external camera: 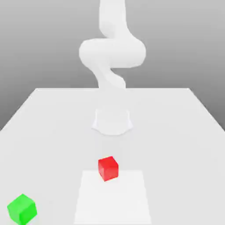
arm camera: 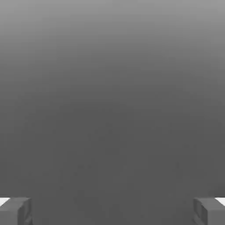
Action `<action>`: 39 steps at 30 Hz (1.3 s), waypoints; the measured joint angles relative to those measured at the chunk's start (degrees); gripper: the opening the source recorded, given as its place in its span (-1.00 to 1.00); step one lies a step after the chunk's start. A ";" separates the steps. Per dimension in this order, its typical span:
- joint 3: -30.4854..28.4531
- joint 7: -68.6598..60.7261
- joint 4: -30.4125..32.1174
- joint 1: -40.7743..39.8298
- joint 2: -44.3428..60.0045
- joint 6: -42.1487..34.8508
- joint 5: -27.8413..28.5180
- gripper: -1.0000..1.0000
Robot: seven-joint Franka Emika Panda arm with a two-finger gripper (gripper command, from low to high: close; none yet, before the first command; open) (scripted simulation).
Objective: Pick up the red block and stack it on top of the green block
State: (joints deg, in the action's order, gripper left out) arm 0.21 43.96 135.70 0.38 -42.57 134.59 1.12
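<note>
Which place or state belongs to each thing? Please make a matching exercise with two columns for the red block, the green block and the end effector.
Column one:
1. red block
2. green block
3. end effector

Column two:
A. open, holding nothing
B. near the corner of the table at the exterior view's left
C. near the table's middle, in front of the arm's base

Pairs: 1-C, 2-B, 3-A

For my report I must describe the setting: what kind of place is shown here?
Most likely a simulated tabletop test scene: a plain white table against a grey backdrop, a white robot arm, and only a red block and a green block.
</note>
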 joint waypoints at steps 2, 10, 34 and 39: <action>-0.07 -1.88 3.75 0.35 3.24 2.72 1.00 0.00; -2.86 -10.40 18.77 1.78 16.01 13.39 3.76 0.00; -2.32 -28.70 32.58 0.18 50.61 41.74 -3.99 -1.00; -3.96 -25.81 33.59 0.57 42.34 34.57 -0.01 -1.00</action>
State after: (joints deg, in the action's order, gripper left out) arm -3.75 18.16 169.29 0.95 -0.23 169.16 1.11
